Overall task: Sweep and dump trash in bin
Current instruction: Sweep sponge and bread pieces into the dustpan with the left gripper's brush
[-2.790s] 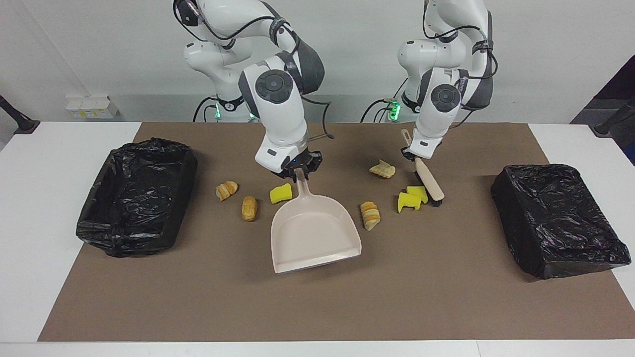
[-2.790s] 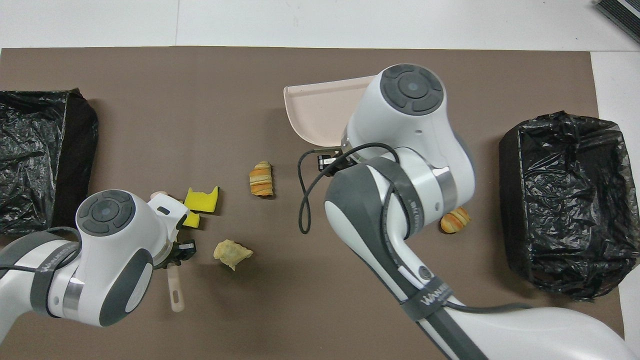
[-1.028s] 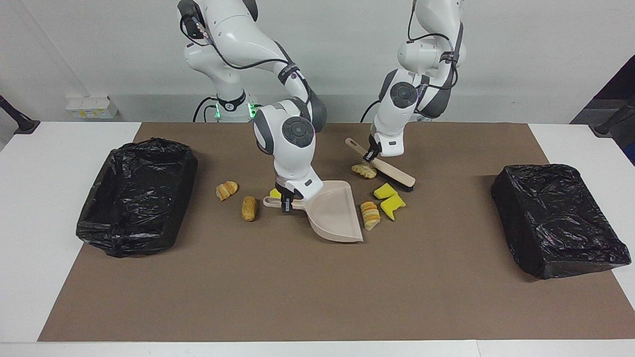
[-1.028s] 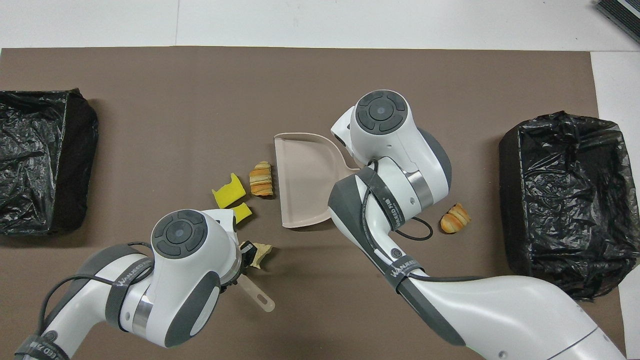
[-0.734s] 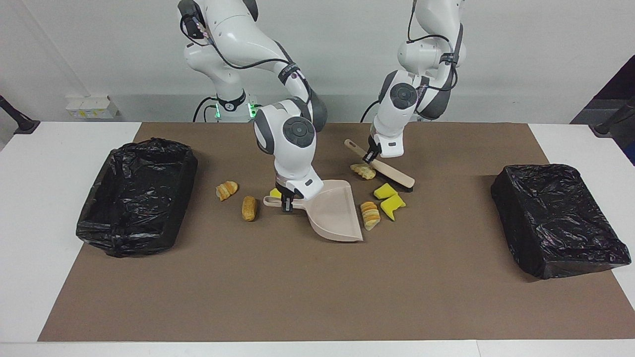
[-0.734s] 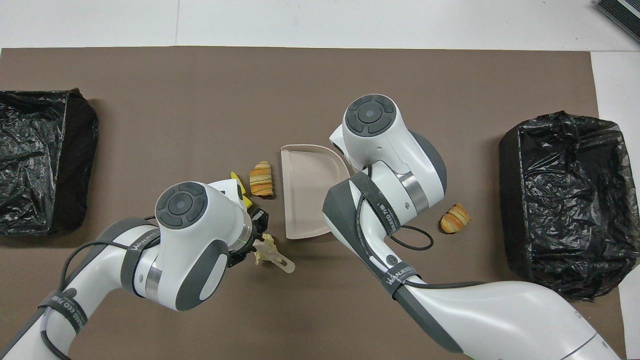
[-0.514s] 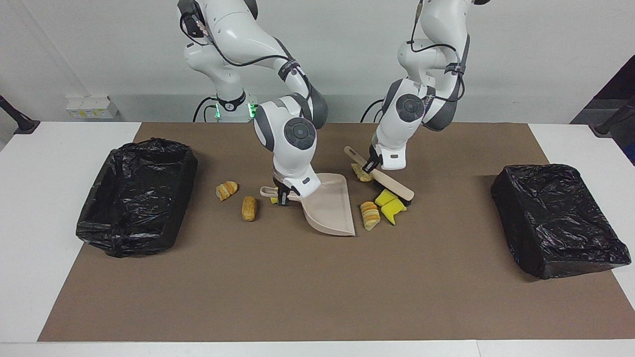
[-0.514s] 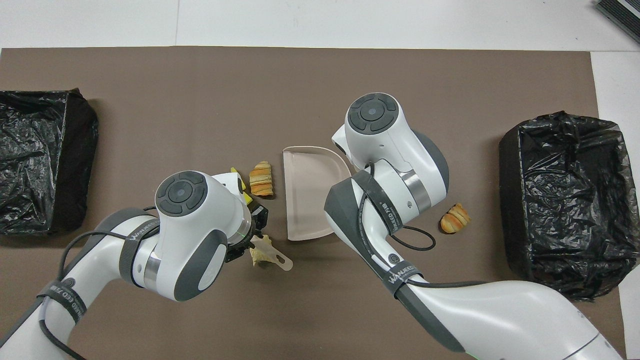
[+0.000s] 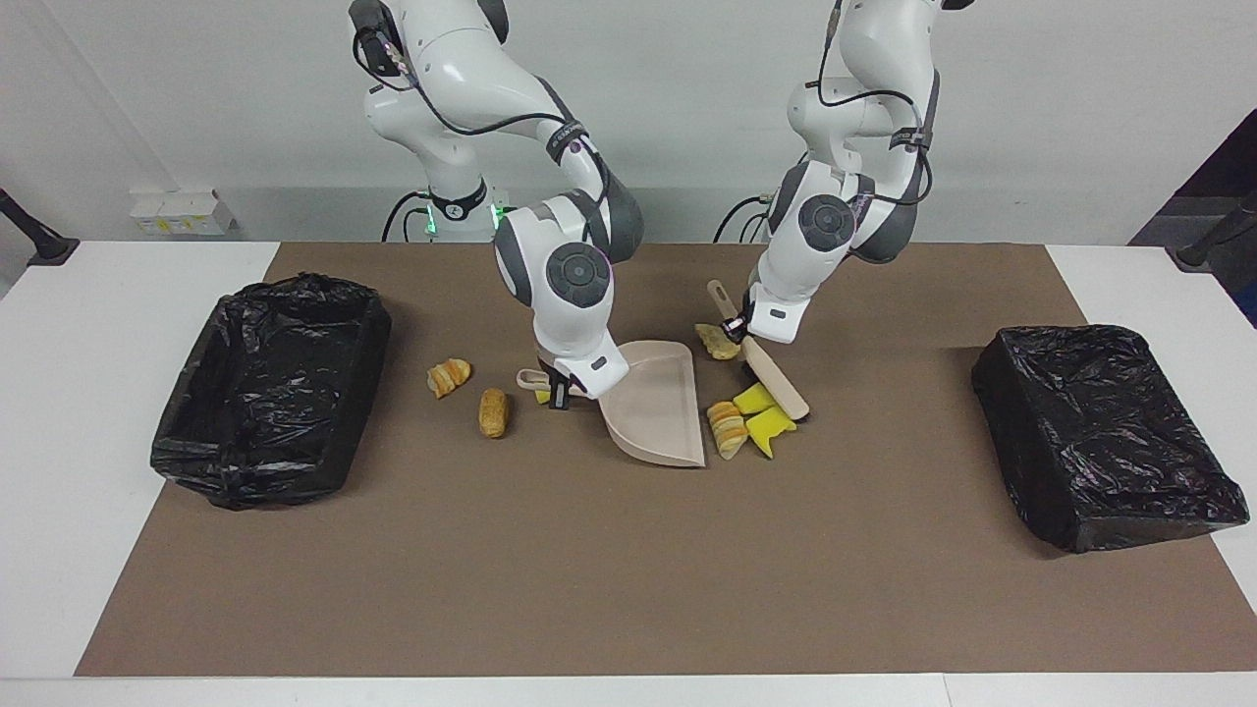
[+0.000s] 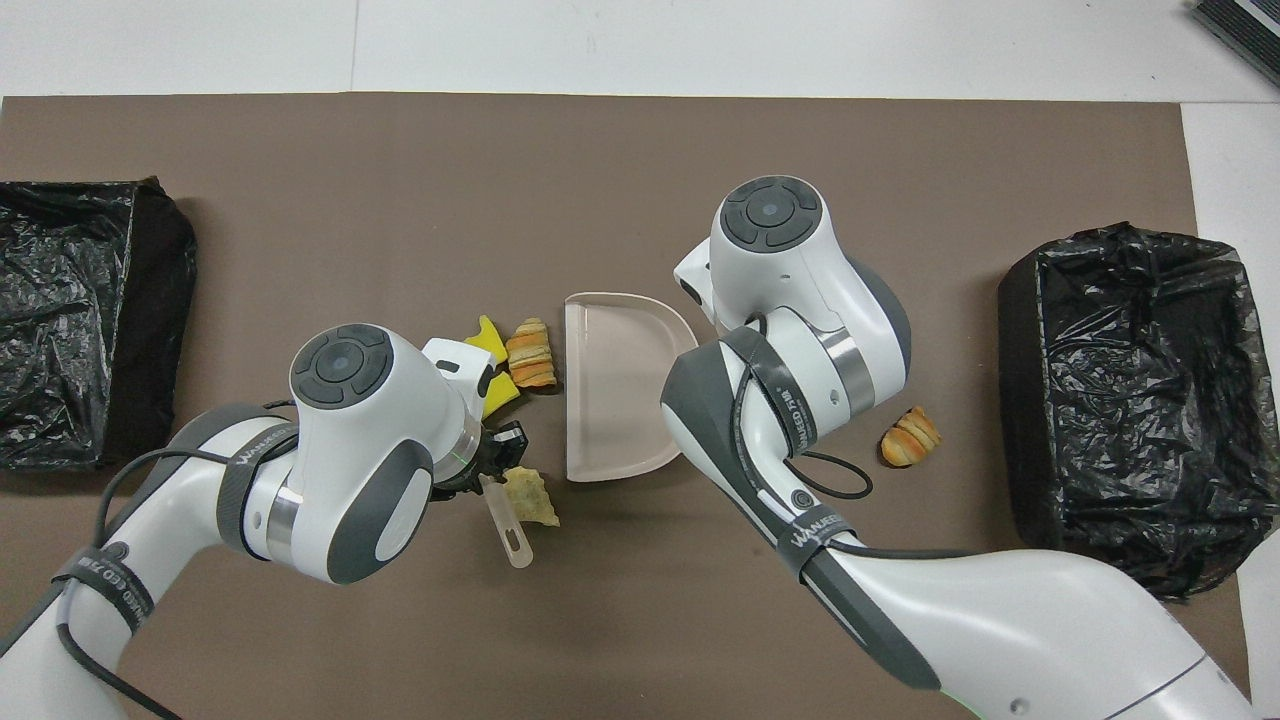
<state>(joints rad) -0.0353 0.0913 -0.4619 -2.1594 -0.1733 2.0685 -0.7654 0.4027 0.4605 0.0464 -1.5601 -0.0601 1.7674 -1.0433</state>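
Note:
My right gripper point(image 9: 562, 387) is shut on the handle of the beige dustpan point(image 9: 655, 407), which rests on the mat with its mouth toward the left arm's end. My left gripper point(image 9: 737, 330) is shut on the wooden brush point(image 9: 777, 379), whose head lies against two yellow sponge chunks point(image 9: 764, 413). These touch a striped bread piece point(image 9: 727, 429) at the dustpan's mouth. A tan scrap point(image 9: 717, 342) lies by the brush handle point(image 10: 507, 522). Other trash: a yellow chunk point(image 9: 542, 395) under the dustpan handle and two bread pieces point(image 9: 449, 376) point(image 9: 493, 412) toward the right arm's end.
Two black-lined bins stand on the brown mat point(image 9: 628, 570), one at the right arm's end point(image 9: 270, 388) and one at the left arm's end point(image 9: 1110, 432). In the overhead view my right arm covers its own gripper and part of the dustpan point(image 10: 612, 385).
My left gripper has swung the brush toward the dustpan, pushing the two yellow chunks against the striped bread piece. The right gripper has turned the dustpan's mouth toward them.

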